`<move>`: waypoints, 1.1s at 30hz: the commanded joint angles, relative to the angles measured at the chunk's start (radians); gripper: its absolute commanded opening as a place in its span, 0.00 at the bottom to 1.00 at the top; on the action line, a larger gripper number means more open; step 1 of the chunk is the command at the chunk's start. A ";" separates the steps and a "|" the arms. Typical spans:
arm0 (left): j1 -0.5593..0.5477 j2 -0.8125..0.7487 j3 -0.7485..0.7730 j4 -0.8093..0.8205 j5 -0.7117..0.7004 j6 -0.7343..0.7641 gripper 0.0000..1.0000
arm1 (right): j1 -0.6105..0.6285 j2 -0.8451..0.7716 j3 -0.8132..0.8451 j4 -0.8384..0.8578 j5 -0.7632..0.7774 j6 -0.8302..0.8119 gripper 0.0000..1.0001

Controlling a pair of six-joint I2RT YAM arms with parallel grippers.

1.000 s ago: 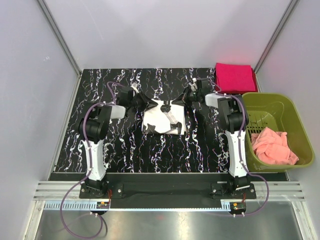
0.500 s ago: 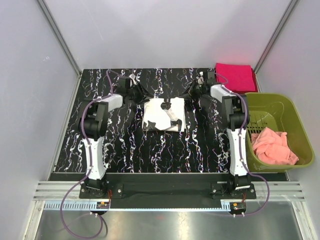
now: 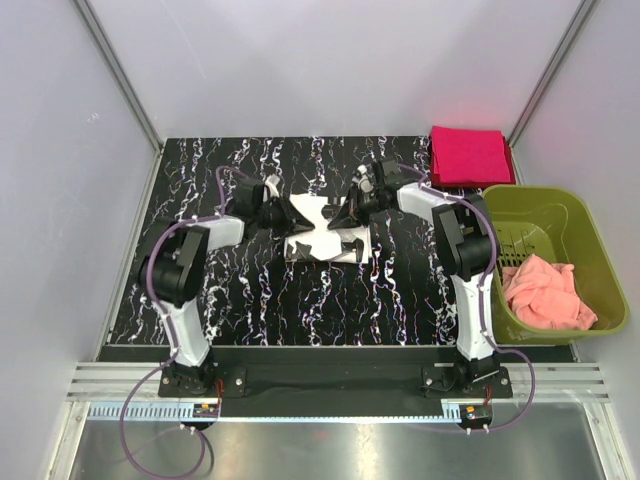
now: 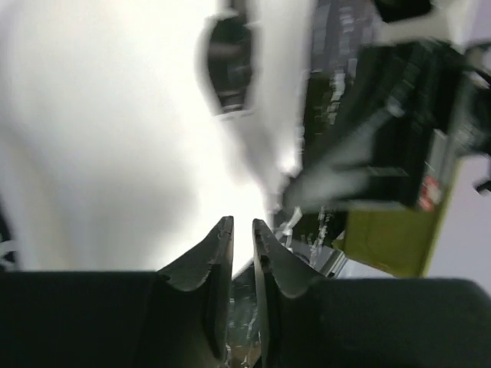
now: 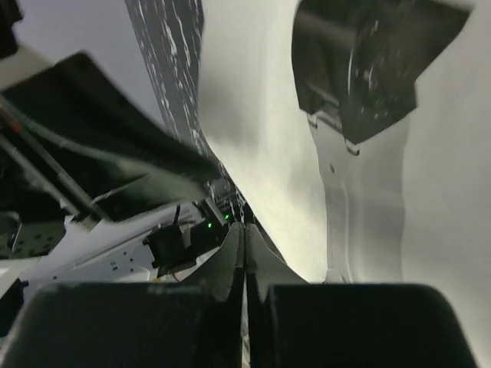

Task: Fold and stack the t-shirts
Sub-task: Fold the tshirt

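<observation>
From above, the olive-green basket [image 3: 600, 250] stands off the table's [image 3: 250, 290] right edge with a pink cloth [image 3: 542, 292] in it. The magenta-red t-shirt [image 3: 470, 155] lies folded just beyond the basket's far left corner. The cream-white t-shirt [image 3: 322, 240], black print showing, lies well to the basket's left, flat on the table. The left gripper [image 3: 288, 212] and right gripper [image 3: 348, 210] hover over its middle from opposite sides, the right one nearer the basket.

On the left wrist camera, the left gripper [image 4: 239, 224] has its fingers [image 4: 215, 249] drawn to a thin slit, empty above the cream-white t-shirt [image 4: 115, 138], which fills the view. A strip of the basket [image 4: 391, 245] shows to the right, beyond blurred dark arm parts.

On the right wrist camera, the right gripper [image 5: 244, 228] is pressed tight together, empty, above the cream-white t-shirt [image 5: 261, 115], which spreads away from its tips. The basket is out of this view.
</observation>
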 commanded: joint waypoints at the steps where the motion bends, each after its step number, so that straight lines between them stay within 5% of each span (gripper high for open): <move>1: 0.027 0.080 -0.022 0.102 0.009 -0.049 0.19 | -0.001 0.018 -0.056 0.069 -0.093 0.007 0.00; 7: 0.058 0.121 -0.048 -0.025 -0.073 0.024 0.16 | -0.053 0.021 -0.182 0.042 -0.056 -0.076 0.00; 14: 0.001 -0.105 -0.033 -0.229 -0.092 0.131 0.28 | -0.032 -0.117 -0.144 -0.142 -0.010 -0.170 0.00; 21: 0.009 -0.106 -0.065 -0.210 -0.077 0.091 0.33 | 0.042 -0.114 -0.160 -0.098 -0.050 -0.138 0.00; 29: 0.042 0.027 -0.194 -0.090 -0.092 0.040 0.31 | 0.019 -0.057 -0.306 -0.048 -0.033 -0.176 0.00; 33: 0.044 0.002 -0.202 -0.169 -0.144 0.115 0.31 | -0.024 -0.109 -0.380 -0.058 0.013 -0.185 0.00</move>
